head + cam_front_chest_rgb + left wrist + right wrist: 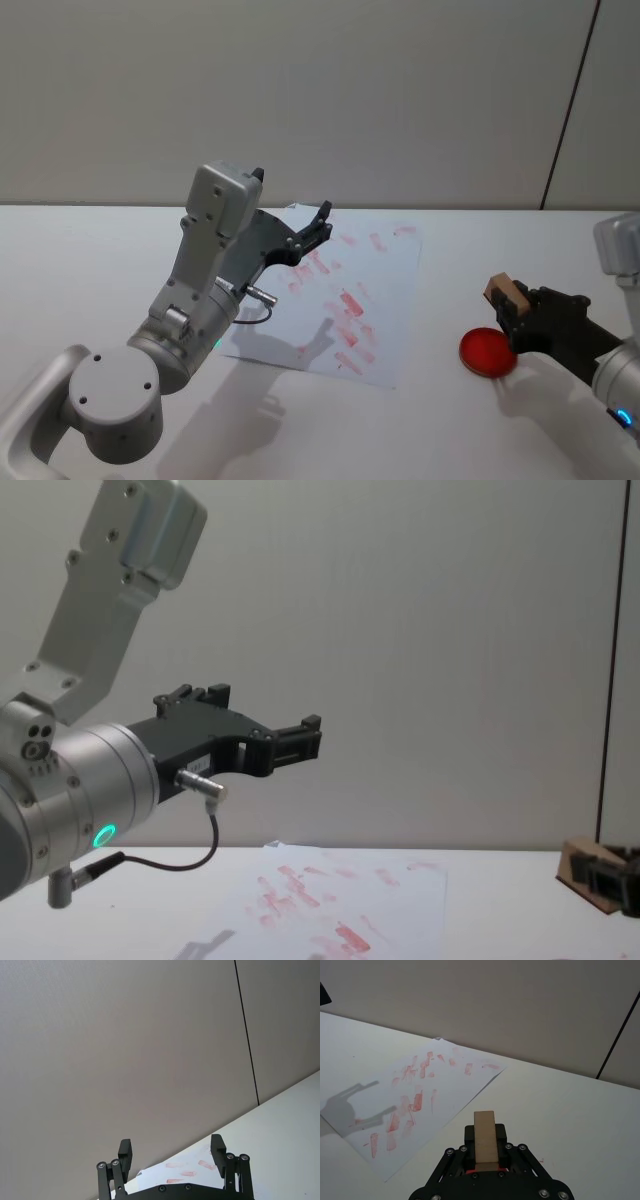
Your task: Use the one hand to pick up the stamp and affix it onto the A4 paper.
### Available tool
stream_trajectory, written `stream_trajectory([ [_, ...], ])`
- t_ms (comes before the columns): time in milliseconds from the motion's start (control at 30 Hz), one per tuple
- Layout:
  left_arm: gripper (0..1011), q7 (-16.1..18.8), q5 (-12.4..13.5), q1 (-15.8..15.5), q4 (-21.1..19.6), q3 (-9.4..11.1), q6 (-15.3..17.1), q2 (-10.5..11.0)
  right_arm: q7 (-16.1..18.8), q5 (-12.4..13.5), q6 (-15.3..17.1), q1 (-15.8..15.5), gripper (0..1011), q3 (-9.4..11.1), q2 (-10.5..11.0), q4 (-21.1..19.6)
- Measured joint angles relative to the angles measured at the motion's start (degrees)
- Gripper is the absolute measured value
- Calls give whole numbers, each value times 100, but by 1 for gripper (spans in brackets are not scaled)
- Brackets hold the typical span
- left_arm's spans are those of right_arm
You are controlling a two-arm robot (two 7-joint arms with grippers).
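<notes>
My right gripper point(508, 306) is shut on the stamp point(503, 291), a small tan wooden block, and holds it just above a round red ink pad point(487, 353) at the table's right. In the right wrist view the stamp point(484, 1135) stands upright between the black jaws of that gripper point(485, 1156). The A4 paper point(385, 280) lies to the left of it, mid-table, covered in pinkish-red smudges point(417, 1101). My left gripper point(322, 222) hangs open in the air over the paper's far left corner, holding nothing; in the left wrist view point(171, 1152) its fingers are spread wide.
The left arm's grey links point(205, 270) and its cable rise above the sheet's left edge and cast a shadow on it. White tabletop point(450, 260) separates the paper from the ink pad. A plain wall stands behind the table.
</notes>
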Motion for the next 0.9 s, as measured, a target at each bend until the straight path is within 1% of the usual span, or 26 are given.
stream_trajectory([
  [433, 1002, 0, 0, 0, 0, 0, 0, 0, 154, -236, 51, 25, 220, -13, 48, 182],
  [900, 1002, 0, 0, 0, 0, 0, 0, 0, 273, -433, 98, 109, 220, -96, -26, 429],
])
